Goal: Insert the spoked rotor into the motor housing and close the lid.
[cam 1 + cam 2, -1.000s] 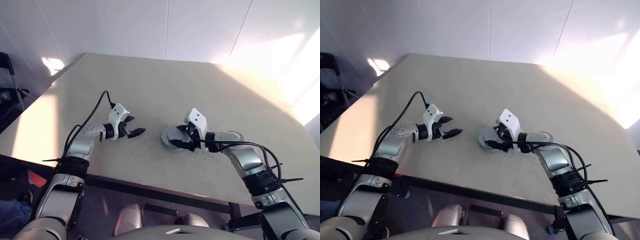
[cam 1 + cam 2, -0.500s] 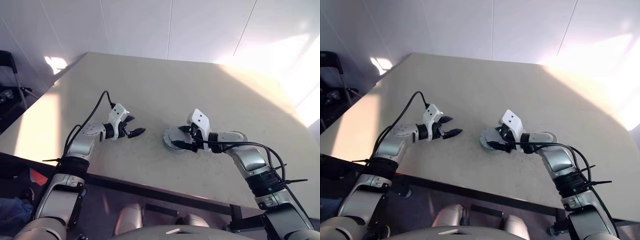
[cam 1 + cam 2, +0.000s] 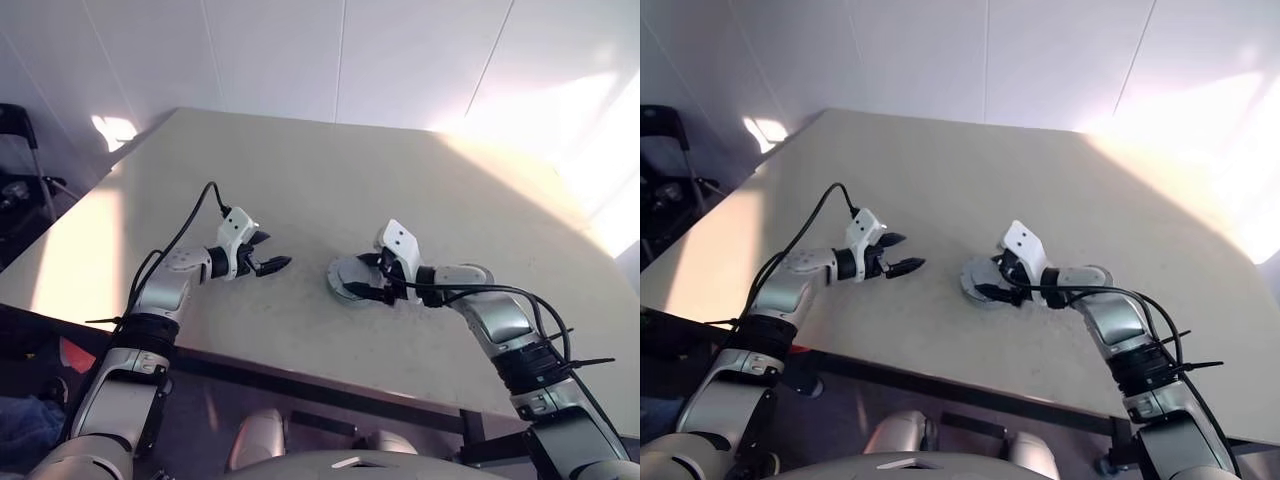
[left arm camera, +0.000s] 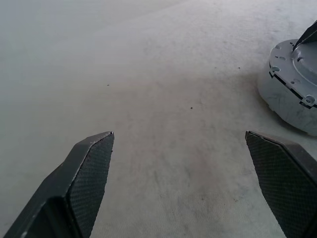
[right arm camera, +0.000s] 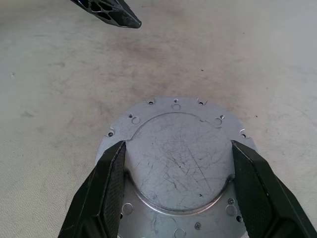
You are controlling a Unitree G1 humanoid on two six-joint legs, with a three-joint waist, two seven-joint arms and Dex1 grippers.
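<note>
The right gripper [image 5: 178, 158] sits over the lid [image 5: 179, 163], its two black fingers [image 5: 106, 191] spread to either side of the raised round centre of that grey metal disc. The inner faces seem to touch the step of the raised part, though the contact line is too fine to be sure of a firm grip. The lid lies flat, a ring of small holes around its outer flange, its scratched face up. What lies under it cannot be told; from the left wrist view it reads as a grey round body [image 4: 292, 94] with a dark seam around its side, resting on the table [image 3: 300, 180].

The left gripper [image 3: 268, 265] hangs just above the table, to the left of the lid and apart from it, pointing toward it. Its fingers [image 4: 89, 173] stand wide apart with nothing between them but bare tabletop. One of its fingertips [image 5: 111, 12] shows beyond the lid in the right wrist view, clear of the disc.
</note>
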